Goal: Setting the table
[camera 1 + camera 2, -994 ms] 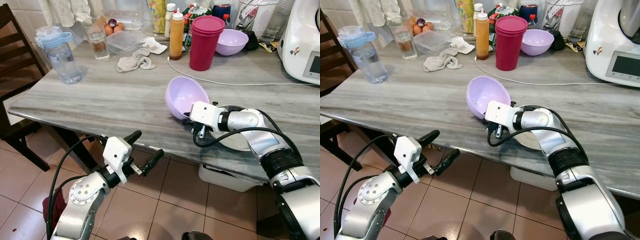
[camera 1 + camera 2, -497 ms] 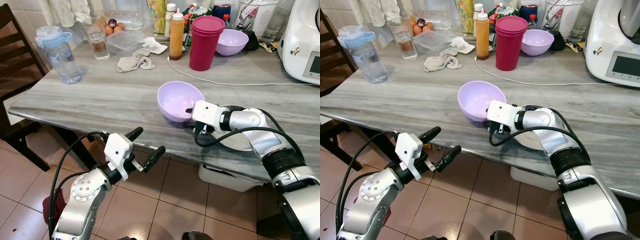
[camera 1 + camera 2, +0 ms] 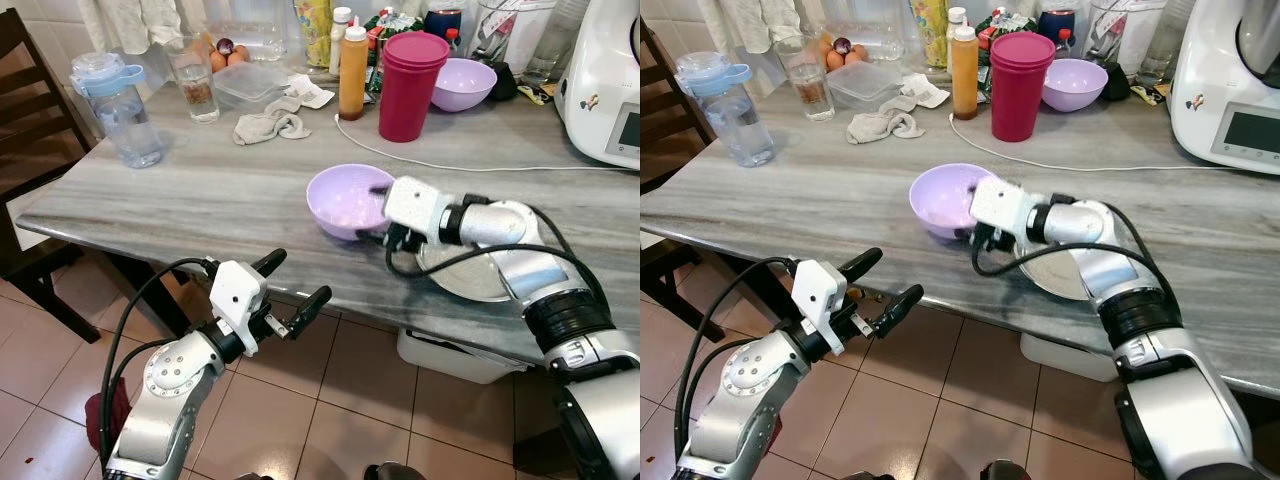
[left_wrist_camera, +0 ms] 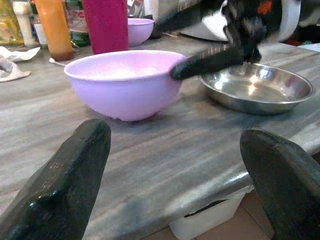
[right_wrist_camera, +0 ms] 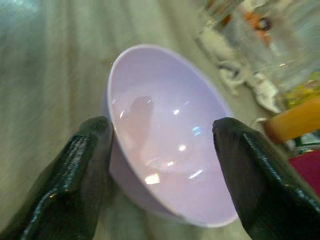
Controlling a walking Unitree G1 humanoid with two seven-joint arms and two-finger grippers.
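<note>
Black fingers of the right gripper (image 5: 160,165) are spread wide, one over the near rim of a lilac bowl (image 3: 347,200) and one outside it — nothing is clasped. The bowl is seated upright on the grey marbled table (image 3: 200,200), just beside a steel plate (image 4: 257,89) lying under the right arm. The left gripper (image 3: 297,285) is held just off the near table edge, fingers parted and empty. Further back, a magenta tumbler (image 3: 410,85) and a second lilac bowl (image 3: 463,83) are seen.
</note>
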